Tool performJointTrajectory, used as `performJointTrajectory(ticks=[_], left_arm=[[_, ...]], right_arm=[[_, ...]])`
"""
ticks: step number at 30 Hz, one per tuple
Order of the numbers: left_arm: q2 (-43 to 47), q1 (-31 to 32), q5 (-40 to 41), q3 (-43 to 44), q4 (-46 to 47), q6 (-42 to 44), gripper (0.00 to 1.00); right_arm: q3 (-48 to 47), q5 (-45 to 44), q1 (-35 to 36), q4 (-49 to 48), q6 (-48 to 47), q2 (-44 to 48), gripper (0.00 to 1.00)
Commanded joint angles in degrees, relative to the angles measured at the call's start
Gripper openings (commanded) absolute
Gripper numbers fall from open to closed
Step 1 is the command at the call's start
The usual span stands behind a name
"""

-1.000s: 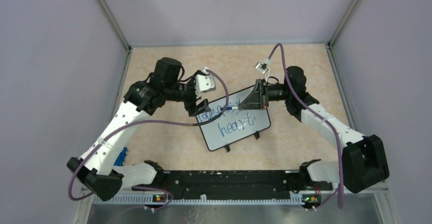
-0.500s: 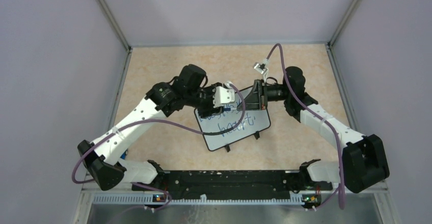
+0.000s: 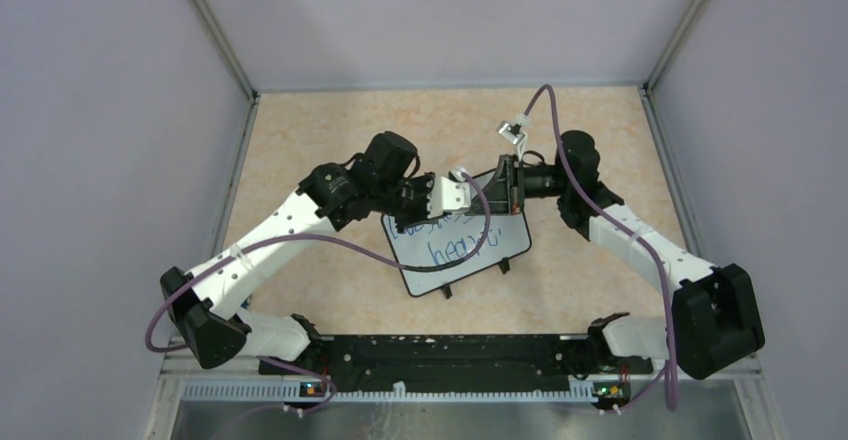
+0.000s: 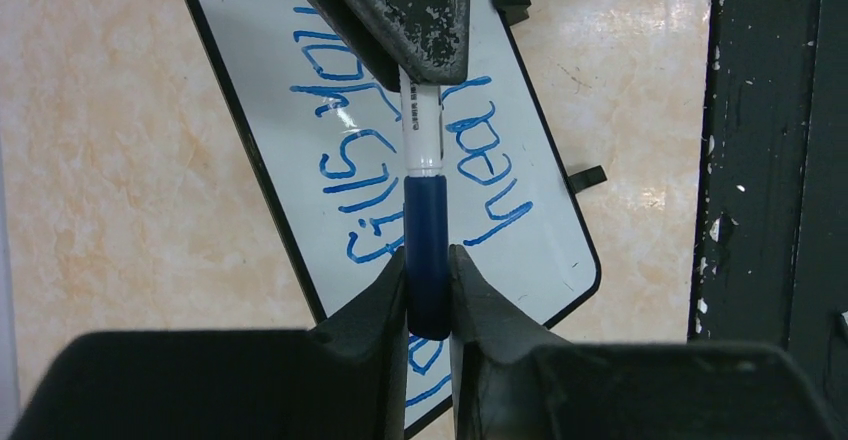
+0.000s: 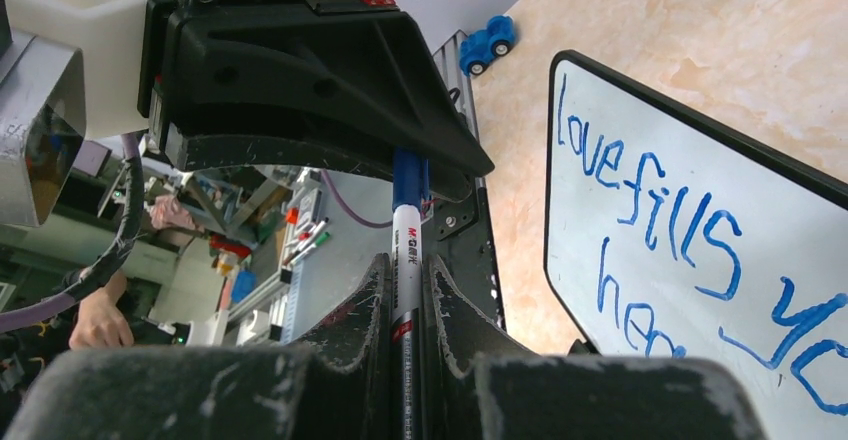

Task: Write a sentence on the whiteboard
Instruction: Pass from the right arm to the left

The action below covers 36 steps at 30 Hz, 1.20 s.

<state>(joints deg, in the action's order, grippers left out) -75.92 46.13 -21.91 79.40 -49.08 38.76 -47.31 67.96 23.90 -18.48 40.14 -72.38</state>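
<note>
Holding what, my left gripper?

Your left gripper (image 4: 428,260) is clenched on the dark blue cap (image 4: 427,222) of a marker (image 4: 421,120). The cap sits between both fingers, and the white barrel goes away from it toward the other arm.

And the right one?

Your right gripper (image 5: 405,278) grasps the barrel of the same marker; the printed label shows just above its fingers. The two grippers face each other, tip near tip, with the marker as a bridge between them. Whether the cap is pushed fully onto the barrel, I cannot tell.

Where is the whiteboard?

The whiteboard (image 3: 425,272) lies flat on the beige table (image 3: 320,140), near the middle, under the two grippers and turned a bit askew. Its two small black feet (image 3: 447,291) point toward the arm bases. The marker hangs above the board and does not touch it.

And the sentence?

The sentence (image 5: 660,210) is on the board in blue, in two slanted lines. In the right wrist view you read "love fills" and the start of more words. A small blue toy car (image 5: 487,42) stands near the table edge, well apart from the board.
</note>
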Motion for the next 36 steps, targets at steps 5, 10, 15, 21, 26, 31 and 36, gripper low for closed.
performJointTrajectory(ticks=[5, 10, 15, 21, 26, 31, 36], left_arm=[[-2.06, 0.48, -4.76, 4.3, 2.65, -4.22, 0.1], [-4.01, 0.64, -7.13, 7.08, 3.64, -5.54, 0.03], [-5.84, 1.71, -7.58, 9.54, 4.99, -6.08, 0.0], [-8.54, 3.36, -8.25, 13.64, 5.31, -6.99, 0.0], [-9.69, 3.7, -8.37, 15.48, 5.75, -7.51, 0.0], [-9.52, 3.81, -7.8, 15.08, 5.76, -6.83, 0.0], [-5.2, 3.71, 0.13, 9.3, 4.9, -3.98, 0.0]], right_arm=[[-1.2, 0.46, 1.55, -2.7, -0.01, -0.11, 0.0], [-1.45, 0.12, 2.35, -1.34, -1.32, -0.47, 0.0], [-1.63, -0.24, 2.93, -0.67, -2.11, -0.9, 0.0], [-1.73, -0.29, 3.51, 0.07, -2.78, -1.35, 0.0], [-1.65, -0.26, 3.7, 0.43, -3.15, -1.6, 0.0], [-2.44, 0.49, 3.7, 2.96, -5.03, -1.44, 0.0], [-8.12, 1.14, 0.85, 17.89, -15.5, -0.35, 0.11]])
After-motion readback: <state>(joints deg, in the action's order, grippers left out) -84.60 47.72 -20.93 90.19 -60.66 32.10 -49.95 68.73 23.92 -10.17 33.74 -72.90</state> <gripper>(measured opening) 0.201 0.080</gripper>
